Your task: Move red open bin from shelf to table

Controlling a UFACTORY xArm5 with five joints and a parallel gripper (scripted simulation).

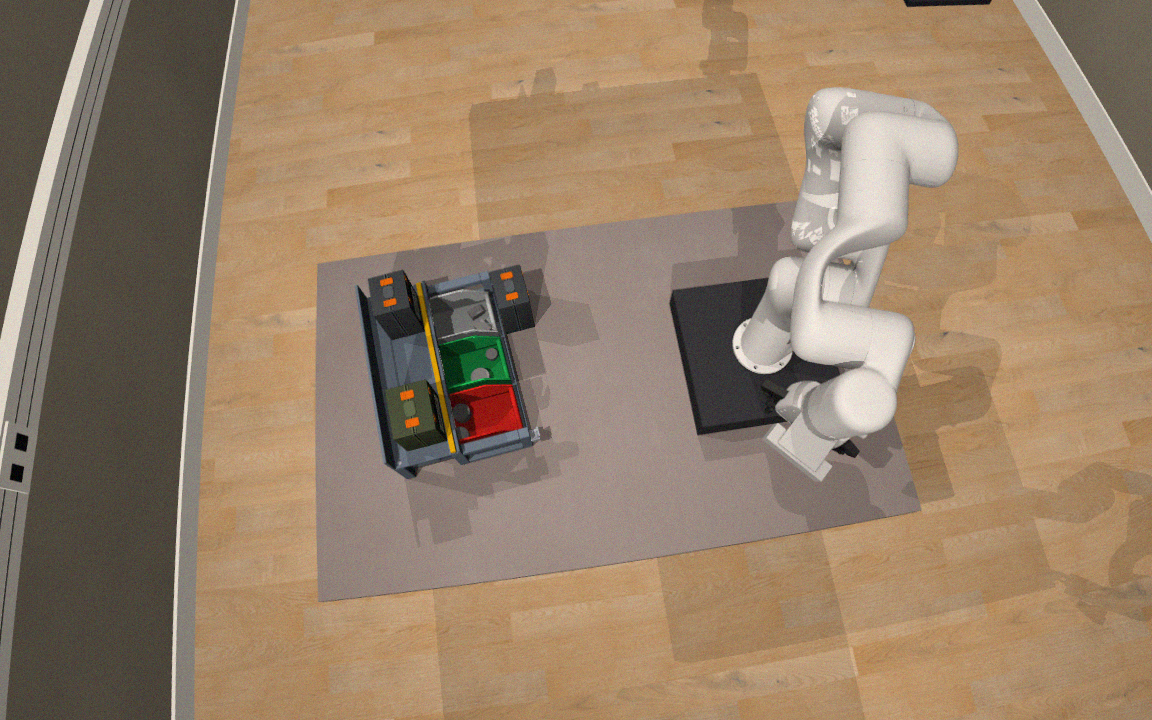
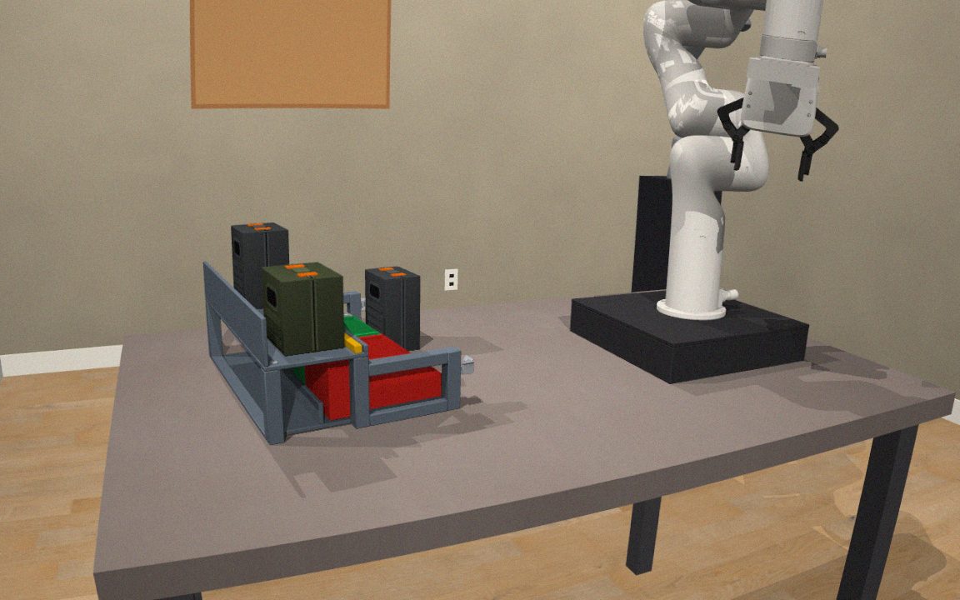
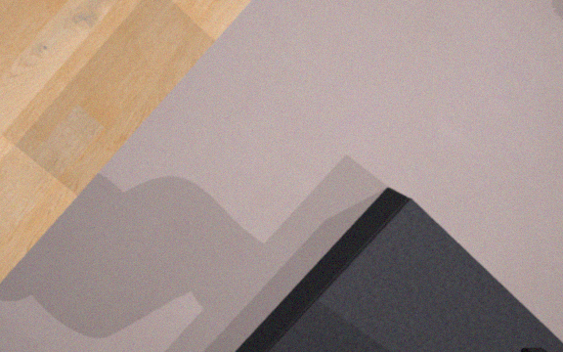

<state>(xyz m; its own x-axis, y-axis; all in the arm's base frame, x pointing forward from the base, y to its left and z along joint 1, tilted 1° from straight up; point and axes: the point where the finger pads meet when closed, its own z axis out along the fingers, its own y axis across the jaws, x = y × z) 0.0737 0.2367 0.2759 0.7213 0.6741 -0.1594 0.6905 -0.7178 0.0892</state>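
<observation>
The red open bin point(image 1: 486, 411) sits at the near end of the lower row of a grey shelf rack point(image 1: 439, 365). It holds small grey parts. It also shows in the side view point(image 2: 387, 377), behind the rack's front bars. A green open bin point(image 1: 471, 360) sits next to it, and a grey open bin point(image 1: 464, 310) beyond that. My gripper point(image 2: 772, 152) is open and empty. It hangs high above the black robot base point(image 2: 688, 335), far to the right of the rack. The wrist view shows only the table top, a corner of the base point(image 3: 409, 284) and some wooden floor.
An olive closed box point(image 1: 412, 416) and a dark closed box point(image 1: 392, 304) stand on the rack's upper row. Another dark box point(image 1: 510, 298) stands at the rack's far right corner. The table edge runs close to the base on the right side point(image 3: 91, 161).
</observation>
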